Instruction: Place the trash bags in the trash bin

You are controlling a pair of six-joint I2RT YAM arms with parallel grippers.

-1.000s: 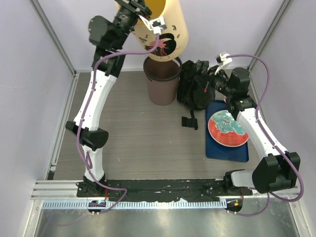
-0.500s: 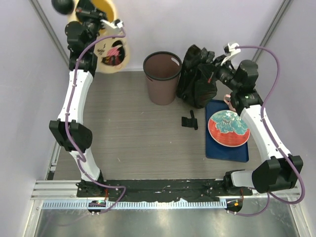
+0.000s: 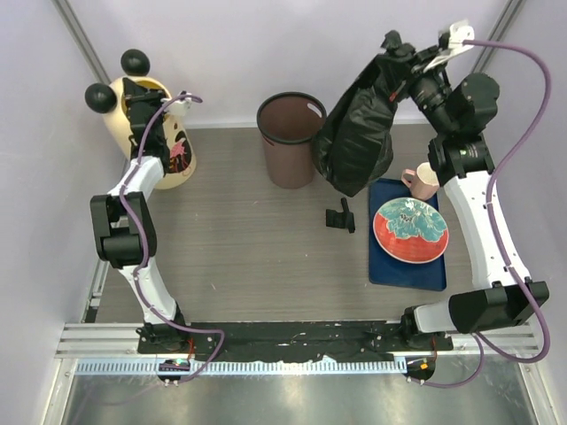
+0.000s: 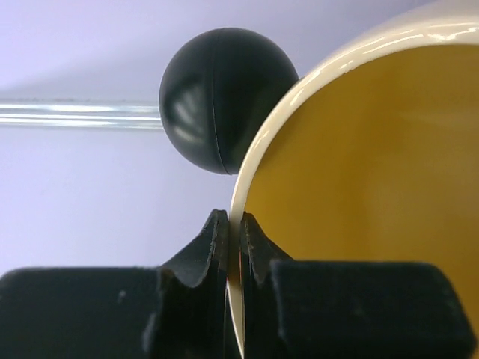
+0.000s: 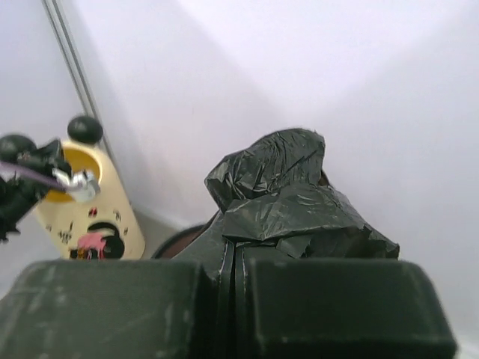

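The right gripper (image 3: 405, 64) is clamped shut on the top of the trash bag (image 3: 359, 142) and holds it high at the far right of the bench (image 3: 239, 239). In the right wrist view the gripper (image 5: 233, 258) has its jaws pressed together on a pinched fold of the crinkled black plastic (image 5: 284, 194). The bag hangs down as one bulky, glossy bundle. Its lower end is just right of the brown inner bucket (image 3: 291, 166) and above the far edge of the blue tray (image 3: 399, 270); whether it touches the bucket cannot be told.

The left gripper (image 3: 142, 111) is at the far left corner, closed on the rim of the trash bin (image 3: 183, 158). The left wrist view shows the gripper (image 4: 230, 224) with one jaw outside and one inside the thin cream wall (image 4: 359, 187), beside one black ball ear (image 4: 224, 97). The bin leans slightly, its open mouth up, well apart from the bucket, which stands upright at the far middle of the bench.

On the tray lies a red plate (image 3: 410, 230) with a blue-green pattern, and a pink mug (image 3: 425, 180) stands at the tray's far edge. A small black piece (image 3: 341, 217) lies on the bench just left of the tray.
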